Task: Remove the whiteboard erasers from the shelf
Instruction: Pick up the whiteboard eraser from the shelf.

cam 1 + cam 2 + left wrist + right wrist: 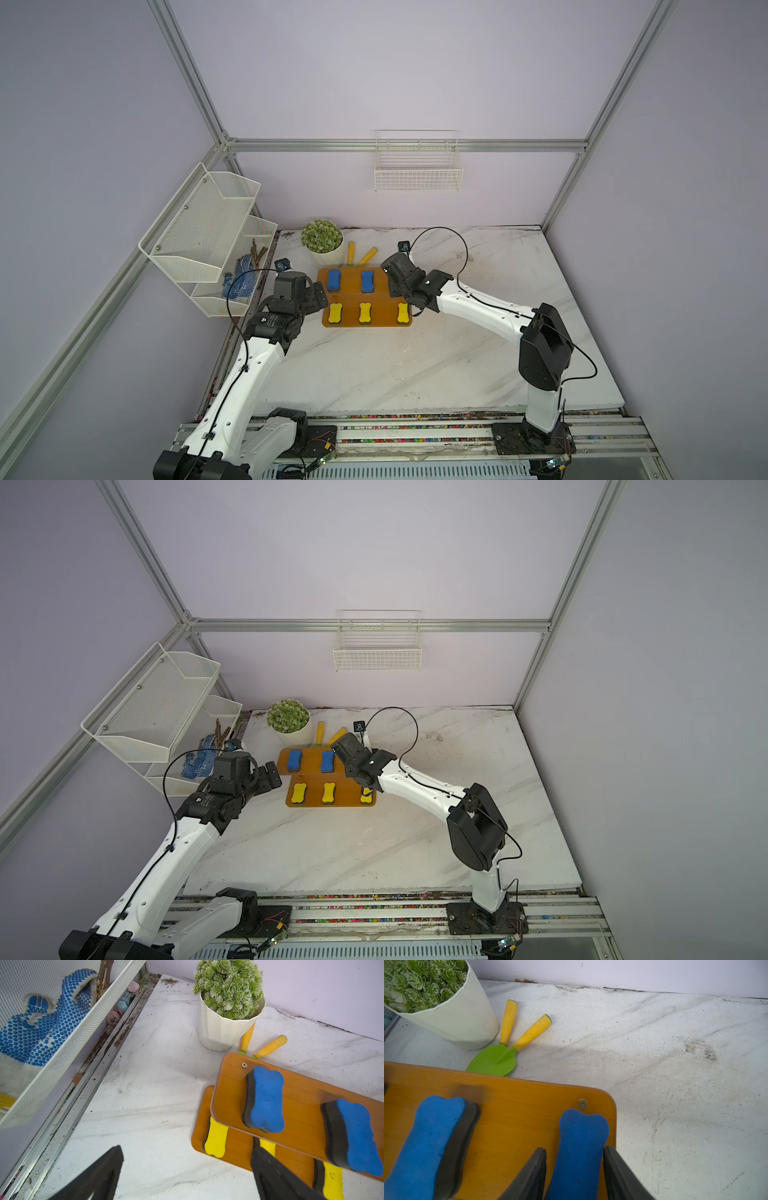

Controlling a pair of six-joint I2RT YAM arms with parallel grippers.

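We had the right gripper (574, 1148) part open astride the end blue eraser (581, 1132) on the shelf's (512, 1105) upper tier, not yet gripping it, while the left gripper (187, 1144) hung spread wide beside the lower tier's yellow erasers (216, 1138), seemingly ready for one.

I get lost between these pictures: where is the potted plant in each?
Top view: potted plant at the table's back, behind the shelf.
Top view: potted plant, same place.
Left wrist: potted plant beyond the shelf's corner.
Right wrist: potted plant, partly cropped.
Shared landmark: yellow tool handles beside it.
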